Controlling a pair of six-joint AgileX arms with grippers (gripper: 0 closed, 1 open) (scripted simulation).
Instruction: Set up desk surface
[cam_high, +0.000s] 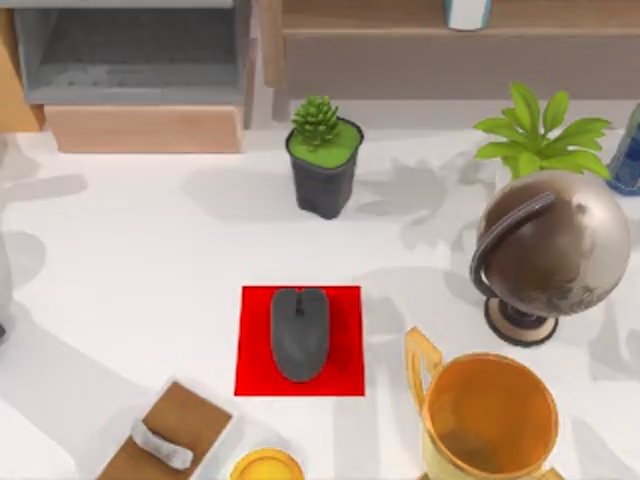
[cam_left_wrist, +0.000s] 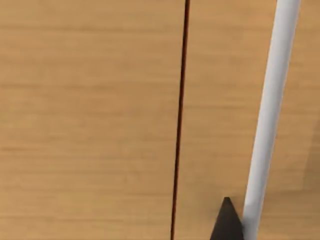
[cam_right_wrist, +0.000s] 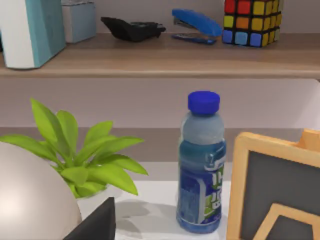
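Here the white desk surface (cam_high: 130, 260) spreads beneath a grey mouse (cam_high: 299, 333) centred on its red mat (cam_high: 255, 340); gripper states untellable, and crowding globe (cam_high: 555, 250) and trophy (cam_high: 490, 420) perhaps risk toppling.

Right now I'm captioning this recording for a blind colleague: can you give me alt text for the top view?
A dark grey computer mouse lies on a small red square mat on the broad white desk surface. A green succulent in a black pot stands behind it; a brown globe and golden trophy cup stand to the right.

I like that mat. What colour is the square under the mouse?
Bright red. The mat shows best in the top view.
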